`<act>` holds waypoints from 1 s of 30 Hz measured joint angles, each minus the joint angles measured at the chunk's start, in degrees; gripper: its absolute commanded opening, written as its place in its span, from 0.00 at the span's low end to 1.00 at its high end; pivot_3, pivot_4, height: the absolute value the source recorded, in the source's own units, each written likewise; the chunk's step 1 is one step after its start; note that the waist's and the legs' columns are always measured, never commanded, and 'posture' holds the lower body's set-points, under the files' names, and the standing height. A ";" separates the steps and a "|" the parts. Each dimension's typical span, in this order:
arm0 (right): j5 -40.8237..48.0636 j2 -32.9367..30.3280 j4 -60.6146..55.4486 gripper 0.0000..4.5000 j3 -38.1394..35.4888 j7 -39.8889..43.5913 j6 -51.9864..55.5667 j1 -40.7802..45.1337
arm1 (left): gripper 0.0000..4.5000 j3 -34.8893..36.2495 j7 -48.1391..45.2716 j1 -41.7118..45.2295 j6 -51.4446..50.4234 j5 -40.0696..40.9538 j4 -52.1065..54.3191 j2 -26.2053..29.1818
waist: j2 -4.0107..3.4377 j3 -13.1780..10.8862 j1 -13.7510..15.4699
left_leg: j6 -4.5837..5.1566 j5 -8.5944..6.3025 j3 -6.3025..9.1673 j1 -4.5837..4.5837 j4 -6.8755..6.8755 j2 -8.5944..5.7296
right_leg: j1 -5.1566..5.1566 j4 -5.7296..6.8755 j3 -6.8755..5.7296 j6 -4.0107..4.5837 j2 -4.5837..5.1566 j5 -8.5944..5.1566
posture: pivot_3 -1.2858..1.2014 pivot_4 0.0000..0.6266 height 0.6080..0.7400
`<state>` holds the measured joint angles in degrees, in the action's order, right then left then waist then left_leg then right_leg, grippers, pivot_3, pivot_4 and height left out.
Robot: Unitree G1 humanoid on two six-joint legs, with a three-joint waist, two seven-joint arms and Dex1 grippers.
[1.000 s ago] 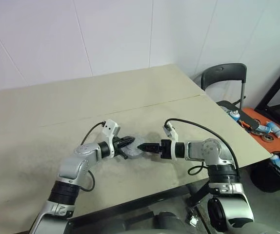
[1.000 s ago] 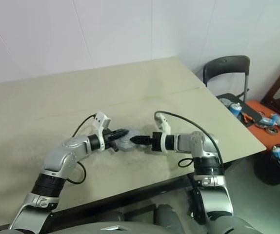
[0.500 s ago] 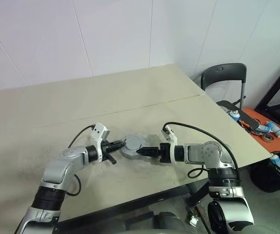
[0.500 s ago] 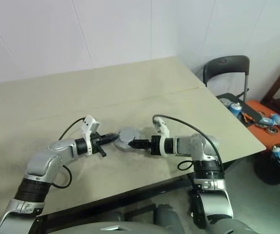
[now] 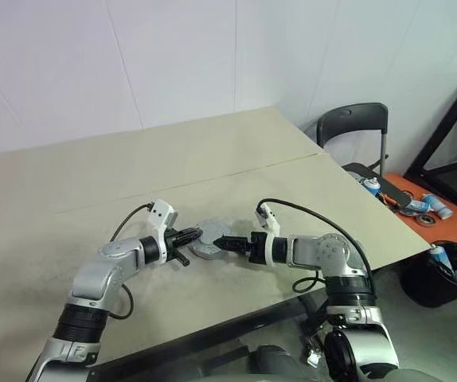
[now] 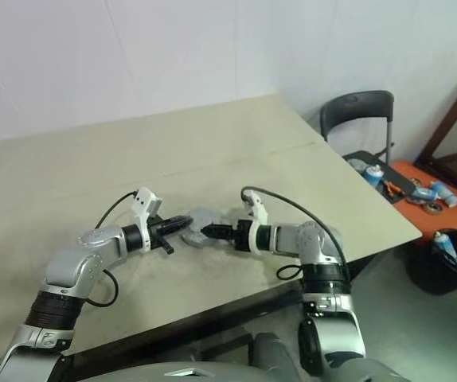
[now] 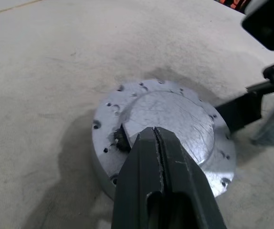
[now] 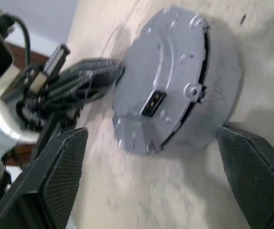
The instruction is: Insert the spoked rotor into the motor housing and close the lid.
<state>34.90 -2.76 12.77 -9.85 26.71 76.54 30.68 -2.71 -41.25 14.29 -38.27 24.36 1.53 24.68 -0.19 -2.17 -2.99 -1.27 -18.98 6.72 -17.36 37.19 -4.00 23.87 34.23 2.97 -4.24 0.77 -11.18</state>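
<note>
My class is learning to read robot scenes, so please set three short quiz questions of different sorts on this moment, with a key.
1. True or false: the left gripper is wide open.
2. Which stands beside the table on the robot's right? A) a ladder B) a dark chair C) a sink
3. Fill in: the right gripper's two fingers stand ____ around the near edge of the closed silver motor housing.

Key
1. False: its fingers are pressed together, tips over the flat top of the lid.
2. B
3. Open, one finger at each side, not clamped on it.
</note>
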 measured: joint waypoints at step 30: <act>-0.28 3.27 2.76 0.62 -0.83 -3.06 -5.47 -0.40 | 0.00 1.26 -2.58 -2.46 1.25 -1.41 -5.22 3.25 | 0.00 -0.02 -0.46 | -0.01 0.00 -0.01 -0.32 -0.15 0.00 | 0.66 -0.04 0.05 0.03 0.13 0.06 | 0.52 0.00 1.00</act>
<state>34.62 0.51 15.53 -10.68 23.65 71.07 30.28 -1.45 -43.82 11.83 -37.02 22.95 -3.69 27.93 -0.18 -2.19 -3.45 -1.28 -18.98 6.71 -17.69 37.04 -4.01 24.53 34.19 3.02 -4.21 0.90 -11.13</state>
